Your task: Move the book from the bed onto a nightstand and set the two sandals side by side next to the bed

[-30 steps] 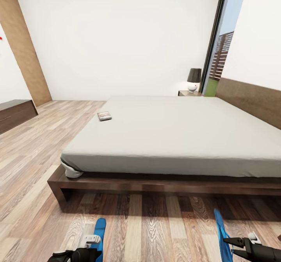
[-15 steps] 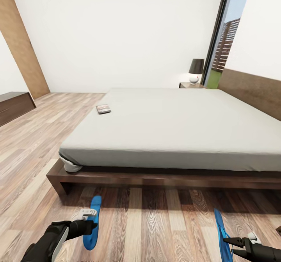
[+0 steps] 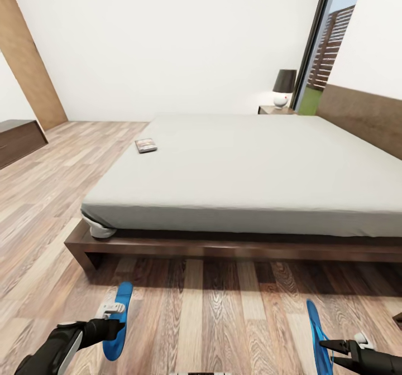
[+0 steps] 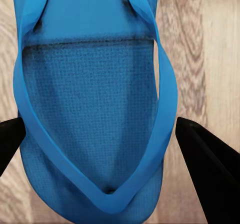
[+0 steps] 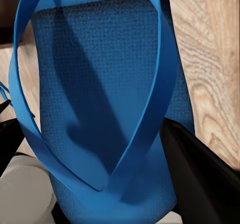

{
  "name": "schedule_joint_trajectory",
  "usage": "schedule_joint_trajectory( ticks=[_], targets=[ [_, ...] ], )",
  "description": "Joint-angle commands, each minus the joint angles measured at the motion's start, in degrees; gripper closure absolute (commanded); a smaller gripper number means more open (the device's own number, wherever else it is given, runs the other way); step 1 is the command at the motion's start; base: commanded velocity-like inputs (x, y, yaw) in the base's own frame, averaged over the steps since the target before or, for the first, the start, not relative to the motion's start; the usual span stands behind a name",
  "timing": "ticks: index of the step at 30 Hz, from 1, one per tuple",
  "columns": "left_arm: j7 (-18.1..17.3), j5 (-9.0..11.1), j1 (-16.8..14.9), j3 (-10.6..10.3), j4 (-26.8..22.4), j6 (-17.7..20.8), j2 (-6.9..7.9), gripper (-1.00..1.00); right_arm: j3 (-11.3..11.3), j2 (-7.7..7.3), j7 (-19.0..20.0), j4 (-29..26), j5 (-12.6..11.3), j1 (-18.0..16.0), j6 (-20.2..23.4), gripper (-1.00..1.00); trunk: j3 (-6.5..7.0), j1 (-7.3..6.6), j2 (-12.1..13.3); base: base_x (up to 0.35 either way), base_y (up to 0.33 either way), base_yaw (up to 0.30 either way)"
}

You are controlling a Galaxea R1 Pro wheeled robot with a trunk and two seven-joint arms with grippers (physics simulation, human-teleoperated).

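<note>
Beside the bed (image 3: 167, 246), each gripper — left (image 3: 114, 325), right (image 3: 329, 348) — is clamped on a sandal (image 3: 114, 322); both should be lowered flat, parallel and close

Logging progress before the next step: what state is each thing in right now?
Left sandal: held in left gripper, above the floor.
Right sandal: held in right gripper.
Book: lying flat on the bed.
Lamp: upright on the nightstand.
</note>
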Motion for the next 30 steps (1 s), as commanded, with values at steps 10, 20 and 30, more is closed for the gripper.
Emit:
schedule_joint_trajectory(
  ticks=[10, 20, 30],
  targets=[
    [-0.4, -0.4, 0.0, 0.3, -0.1, 0.2, -0.20, 1.00, 0.3, -0.04, 0.0, 0.0, -0.5, 0.0, 0.5, 1.00, -2.27, 0.24, -0.2, 0.000, 0.000, 0.000],
    [-0.4, -0.4, 0.0, 0.3, -0.1, 0.2, -0.25, 1.00, 0.3, 0.03, 0.0, 0.0, -0.4, 0.0, 0.5, 1.00, -4.49, 0.50, -0.3, 0.000, 0.000, 0.000],
    [-0.4, -0.4, 0.0, 0.3, -0.1, 0.2, -0.23, 1.00, 0.3, 0.05, 0.0, 0.0, -0.4, 0.0, 0.5, 1.00, -6.70, 0.76, -0.4, 0.000, 0.000, 0.000]
  ],
)
